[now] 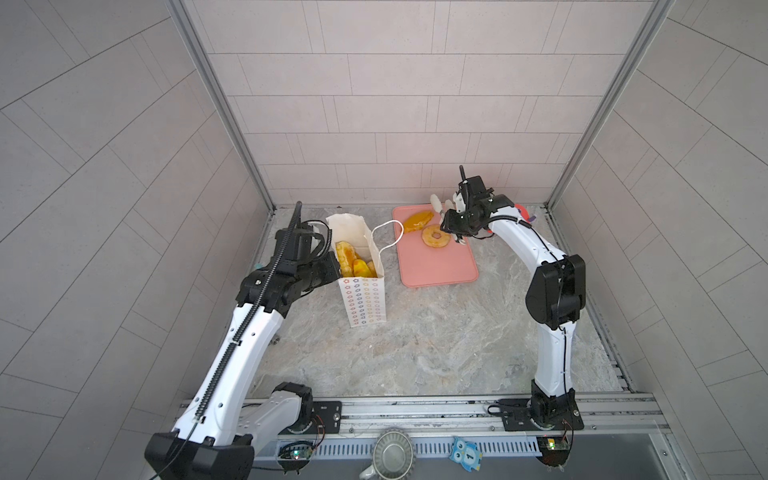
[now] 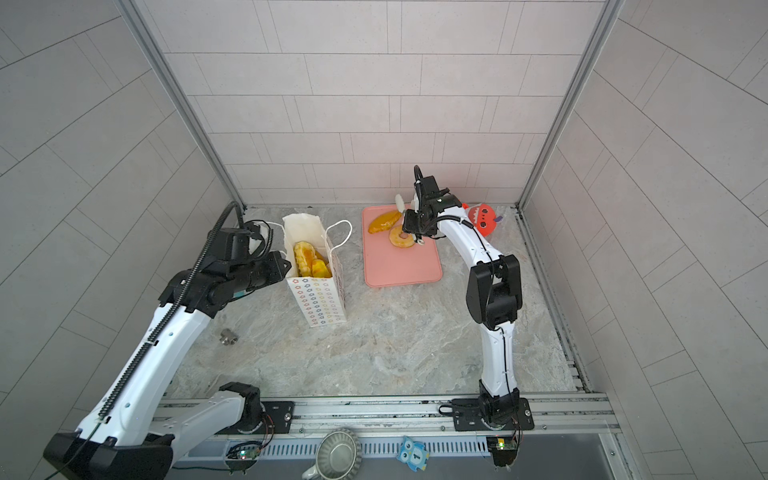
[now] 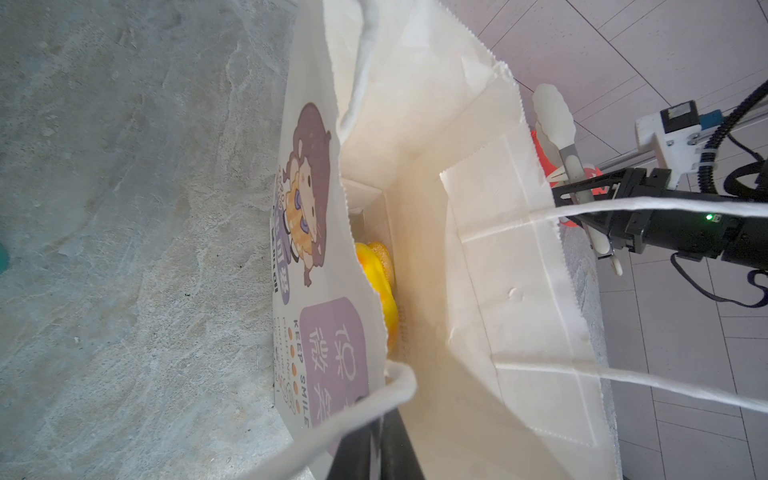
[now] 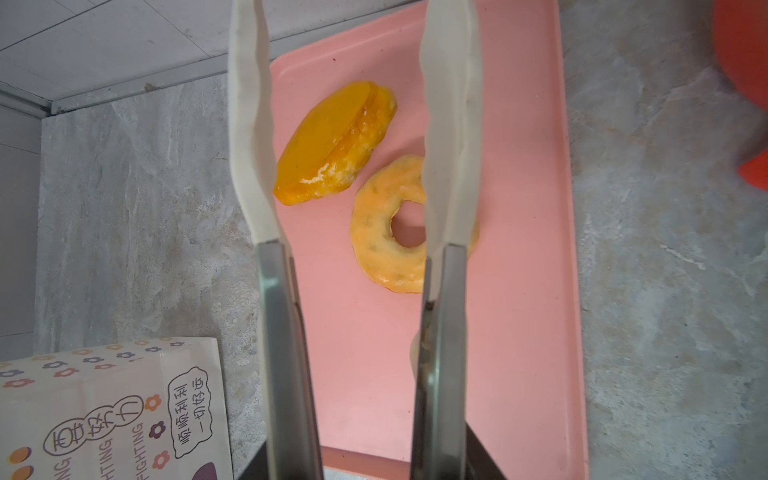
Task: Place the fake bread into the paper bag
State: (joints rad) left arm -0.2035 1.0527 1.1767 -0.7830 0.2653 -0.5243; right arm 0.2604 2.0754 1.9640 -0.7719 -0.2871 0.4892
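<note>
The paper bag (image 1: 363, 299) (image 2: 318, 299) stands upright left of centre with its mouth open. Several pieces of fake bread (image 1: 353, 262) (image 2: 309, 259) (image 3: 378, 282) lie inside it. My left gripper (image 1: 332, 266) (image 3: 376, 449) is shut on the bag's left wall at the rim. On the pink tray (image 1: 440, 270) (image 4: 519, 291) lie a long loaf (image 1: 417, 220) (image 4: 332, 145) and a ring doughnut (image 1: 435, 237) (image 4: 382, 241). My right gripper (image 1: 451, 226) (image 4: 365, 457) is shut on white-tipped tongs (image 4: 249, 145). The tongs hover spread apart above both pastries, holding nothing.
A round red toy with a face lies behind the right arm near the back wall. A small metal fitting (image 2: 227, 336) sits on the marble floor by the left arm. A fluted metal mould (image 1: 392, 453) and a blue owl (image 1: 465, 455) rest on the front rail.
</note>
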